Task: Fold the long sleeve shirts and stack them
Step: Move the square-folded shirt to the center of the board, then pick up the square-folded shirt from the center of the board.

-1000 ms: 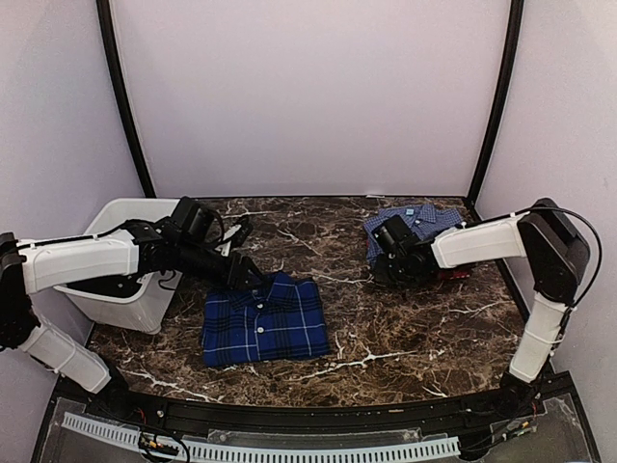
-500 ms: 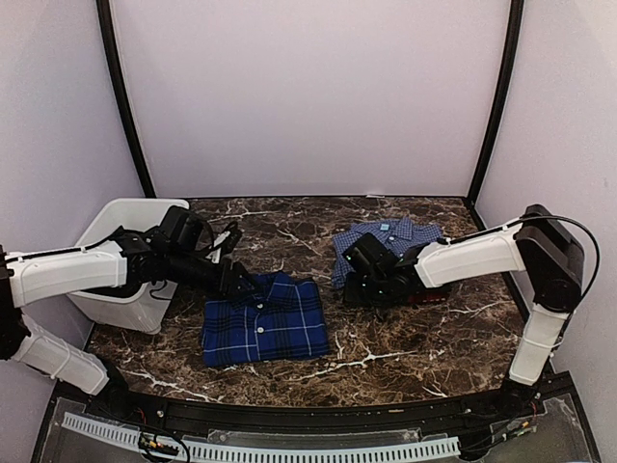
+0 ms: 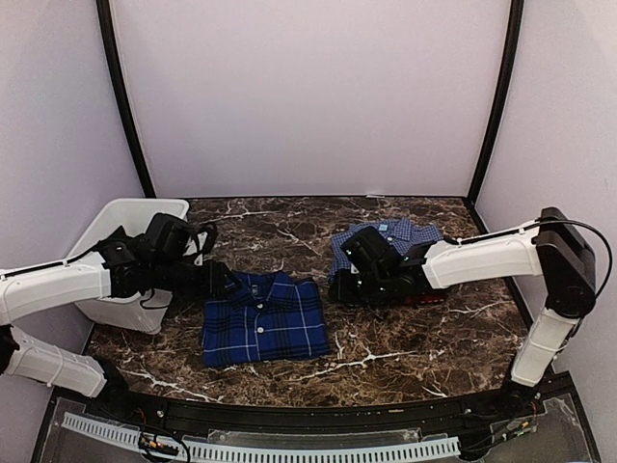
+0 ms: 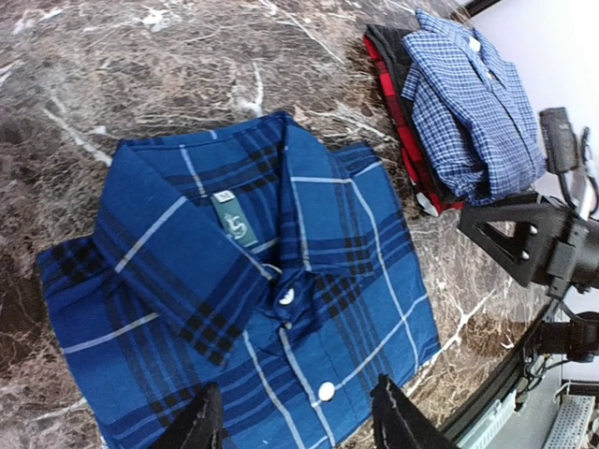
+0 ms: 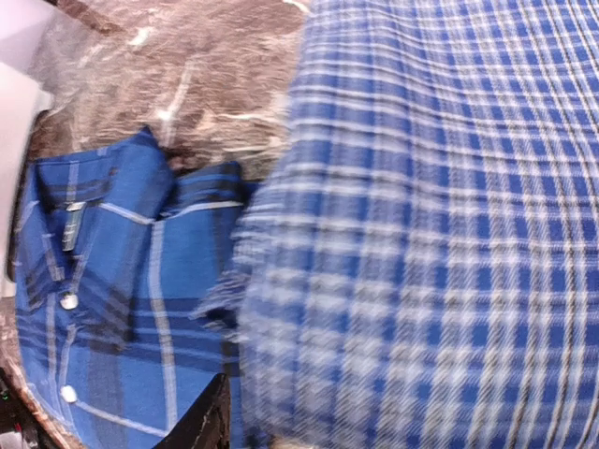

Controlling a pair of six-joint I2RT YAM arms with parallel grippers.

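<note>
The deep-blue plaid shirt (image 3: 265, 318) lies folded flat, collar at the far left, at the table's front centre. It fills the left wrist view (image 4: 253, 281). My left gripper (image 3: 222, 282) hovers by its collar, open and empty (image 4: 299, 426). The light-blue check shirt (image 3: 390, 234) lies on the red shirt (image 4: 393, 94) at the back right. My right gripper (image 3: 349, 282) is letting go of the check shirt's left edge. That cloth fills the right wrist view (image 5: 440, 234), blurred. Only one finger (image 5: 211, 421) shows there; the other is hidden by the cloth.
A white bin (image 3: 135, 204) stands at the left edge, under my left arm. The marble table (image 3: 424, 338) has black frame posts at its back corners. In the left wrist view the right arm (image 4: 543, 243) shows near the stack.
My right gripper has moved left, pulling the light-blue check shirt and the red one towards the plaid shirt. My left gripper has drawn back left, off the plaid shirt's collar.
</note>
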